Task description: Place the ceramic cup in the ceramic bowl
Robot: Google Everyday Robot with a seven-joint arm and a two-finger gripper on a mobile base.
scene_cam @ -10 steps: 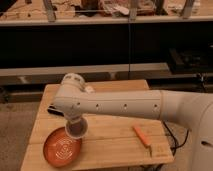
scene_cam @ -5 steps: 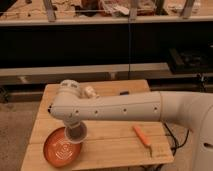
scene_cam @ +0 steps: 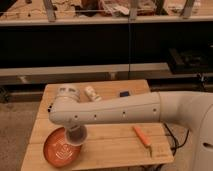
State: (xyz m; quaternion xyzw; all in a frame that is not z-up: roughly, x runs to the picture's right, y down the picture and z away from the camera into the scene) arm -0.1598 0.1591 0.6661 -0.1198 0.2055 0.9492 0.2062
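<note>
The ceramic bowl [scene_cam: 56, 150], a wide orange-red dish with pale rings at its centre, lies at the front left corner of the wooden table [scene_cam: 110, 145]. My gripper [scene_cam: 75, 134] hangs below the white arm, over the bowl's right rim. It is shut on the ceramic cup [scene_cam: 75, 142], a small pale tumbler held just above the bowl's right part. The arm's wrist hides most of the gripper.
A white labelled bottle [scene_cam: 91, 93] lies at the back of the table behind the arm. A small blue object [scene_cam: 124, 93] sits at the back right. An orange stick-like item [scene_cam: 141, 134] lies at the front right. Dark shelving stands behind the table.
The gripper with the cup has moved only slightly, still over the bowl. The bowl and the other items have not moved.
</note>
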